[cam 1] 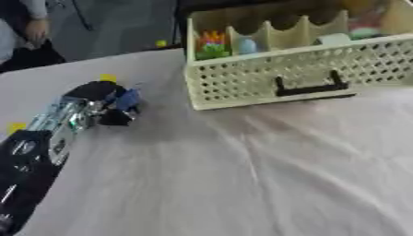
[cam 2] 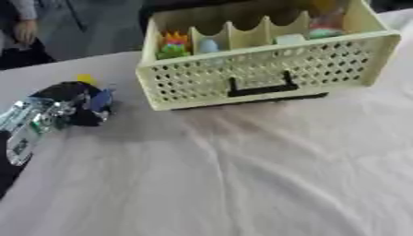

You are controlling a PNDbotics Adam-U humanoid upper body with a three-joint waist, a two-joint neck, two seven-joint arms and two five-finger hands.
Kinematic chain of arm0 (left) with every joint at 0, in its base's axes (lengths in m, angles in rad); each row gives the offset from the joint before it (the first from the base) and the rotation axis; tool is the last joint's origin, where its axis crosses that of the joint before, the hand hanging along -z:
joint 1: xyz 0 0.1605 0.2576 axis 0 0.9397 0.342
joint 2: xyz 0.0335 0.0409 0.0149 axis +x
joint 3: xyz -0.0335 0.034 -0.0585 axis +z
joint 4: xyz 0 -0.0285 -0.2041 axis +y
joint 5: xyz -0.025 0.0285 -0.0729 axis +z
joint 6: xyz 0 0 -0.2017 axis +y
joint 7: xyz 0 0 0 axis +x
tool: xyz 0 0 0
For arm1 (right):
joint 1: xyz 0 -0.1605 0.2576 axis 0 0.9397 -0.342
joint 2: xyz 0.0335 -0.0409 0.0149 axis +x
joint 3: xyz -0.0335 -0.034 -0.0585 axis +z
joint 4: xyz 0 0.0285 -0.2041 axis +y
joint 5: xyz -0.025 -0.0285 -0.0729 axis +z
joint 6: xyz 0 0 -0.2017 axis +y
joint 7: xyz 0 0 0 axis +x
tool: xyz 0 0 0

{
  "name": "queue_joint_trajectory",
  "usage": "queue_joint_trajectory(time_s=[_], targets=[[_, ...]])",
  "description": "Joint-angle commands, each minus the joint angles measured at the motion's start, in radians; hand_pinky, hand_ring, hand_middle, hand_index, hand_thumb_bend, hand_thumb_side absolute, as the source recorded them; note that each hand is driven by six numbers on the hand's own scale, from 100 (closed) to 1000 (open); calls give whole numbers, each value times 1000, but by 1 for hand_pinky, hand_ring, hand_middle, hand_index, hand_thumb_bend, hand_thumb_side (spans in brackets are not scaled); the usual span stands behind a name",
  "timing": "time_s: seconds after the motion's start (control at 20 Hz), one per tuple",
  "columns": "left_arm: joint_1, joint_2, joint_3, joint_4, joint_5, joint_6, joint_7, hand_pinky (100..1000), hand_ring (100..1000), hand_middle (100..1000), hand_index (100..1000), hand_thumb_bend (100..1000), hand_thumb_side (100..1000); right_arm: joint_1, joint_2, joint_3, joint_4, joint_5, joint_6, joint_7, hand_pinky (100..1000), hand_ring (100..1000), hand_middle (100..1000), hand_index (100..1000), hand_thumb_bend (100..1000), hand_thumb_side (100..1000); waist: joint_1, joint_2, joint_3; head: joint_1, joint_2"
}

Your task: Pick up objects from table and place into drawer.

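One drawer (cam 1: 242,83) (cream, perforated front, black handle (cam 1: 310,87)) at 1 o'clock on worktop (cam 1: 242,175), several small coloured items inside. One left hand (cam 1: 109,103) at 9 o'clock, curled round blue object (cam 1: 129,99).

A pale, wrinkled cloth (cam 1: 266,175) covers the table from its near edge to its far edge, and beyond the far-left corner lies a dark grey floor (cam 1: 121,27) under soft, even light.
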Motion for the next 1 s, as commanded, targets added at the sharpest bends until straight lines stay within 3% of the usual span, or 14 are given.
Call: queue_joint_trajectory(time_s=[0.05, 0.5, 1.0], targets=[[-11, 25, 0, -4, -36, 0, 37, 410, 518, 704, 798, 100, 653, -6, -12, -15, -15, -6, -2, -6, 485, 470, 438, 691, 154, 538, -8, -23, -2, 5, -12], [-11, 26, -4, -20, -86, 12, 145, 361, 482, 645, 740, 100, 636, 3, -11, -16, -15, -8, 0, -9, 485, 470, 439, 692, 155, 535, -7, -32, 2, 5, -5], [-2, 37, -7, -78, -11, 23, 162, 333, 475, 630, 717, 100, 656, 14, -12, -20, -15, -11, 7, -17, 483, 472, 441, 694, 156, 527, -10, -53, 12, -3, 6]])
